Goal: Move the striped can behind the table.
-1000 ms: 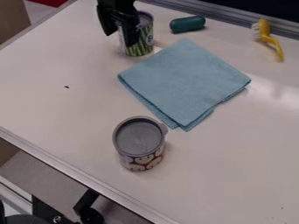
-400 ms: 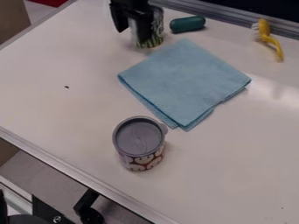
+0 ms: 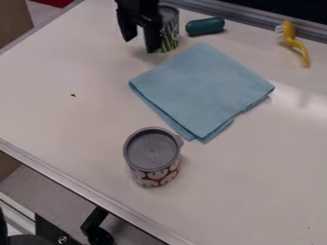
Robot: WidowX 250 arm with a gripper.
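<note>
Can (image 3: 170, 29) is upright near the back of the surface (image 3: 70, 127), so I'd call the move basically done. The hand (image 3: 141, 45) is spread open right by it, no grip that I can see; just backing off left, imo.

White table (image 3: 45, 115), silvery rim (image 3: 83, 190); grey floor (image 3: 45, 194); brown panel (image 3: 14, 21) upper left.

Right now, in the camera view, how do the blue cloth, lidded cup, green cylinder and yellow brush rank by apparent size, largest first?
1. Blue cloth
2. Lidded cup
3. Green cylinder and yellow brush: too alike to rank; the brush looks longer but thinner.
</note>
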